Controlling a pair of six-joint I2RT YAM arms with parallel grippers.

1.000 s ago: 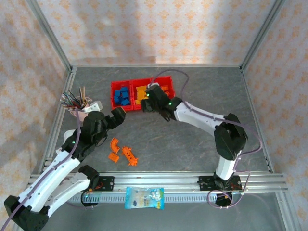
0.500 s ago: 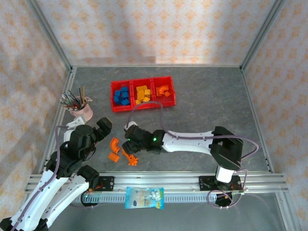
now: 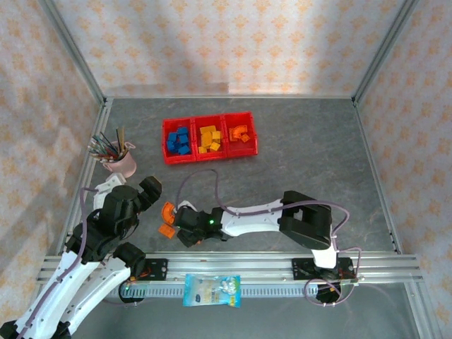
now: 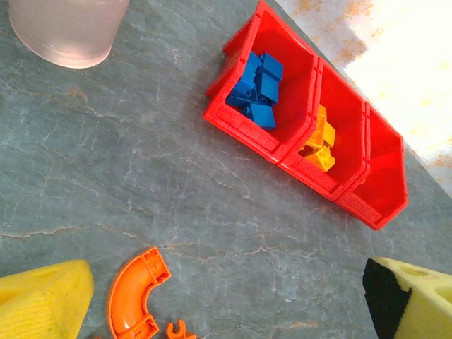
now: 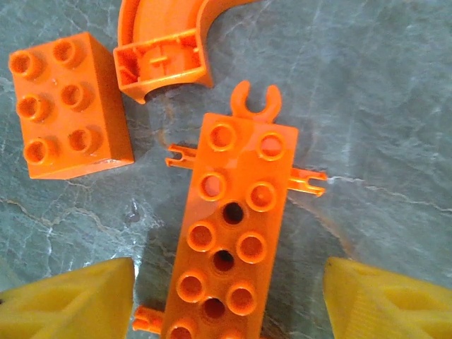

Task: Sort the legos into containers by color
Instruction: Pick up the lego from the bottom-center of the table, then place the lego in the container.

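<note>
Open right fingers (image 5: 67, 300) straddle long studded orange plastic brick (image 5: 229, 233) at frame centre, apparently poised to pinch it; left fingers (image 4: 42, 296) open, idle.

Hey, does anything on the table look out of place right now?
Yes. Loose on the table, outside the bins, lie an orange curved piece, a block and a long studded plate. A snack packet sits on the front rail.

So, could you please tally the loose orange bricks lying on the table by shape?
Curved brick: 1
Six-stud block: 1
Long studded plate: 1
Total: 3
</note>
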